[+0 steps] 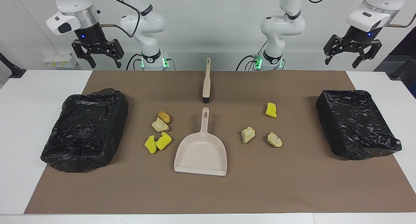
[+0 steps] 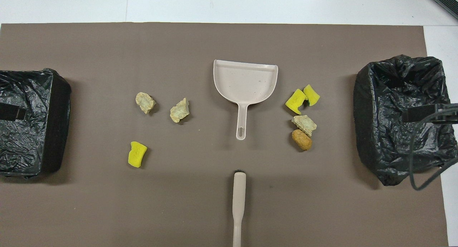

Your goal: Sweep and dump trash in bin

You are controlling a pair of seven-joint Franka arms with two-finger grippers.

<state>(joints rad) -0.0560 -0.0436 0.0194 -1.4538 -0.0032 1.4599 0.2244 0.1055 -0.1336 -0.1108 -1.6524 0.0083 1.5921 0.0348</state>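
Across your brown paper mat (image 1: 292,185) seven spongy yellow, beige and orange-brown trash chunks (image 1: 160,125) lie scattered either side of the beige plastic dustpan (image 1: 201,154), between two black-lined bins (image 2: 400,114), while your left gripper (image 1: 351,53) and right gripper (image 1: 97,52) wait raised, fingers spread.

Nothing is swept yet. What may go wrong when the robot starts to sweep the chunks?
1. The trash lies in two groups, four chunks and three, either side of the dustpan; one sweep likely misses some.
2. The spongy-looking chunks may roll past the pan.
3. The brush lies flat, perhaps awkward to grasp.
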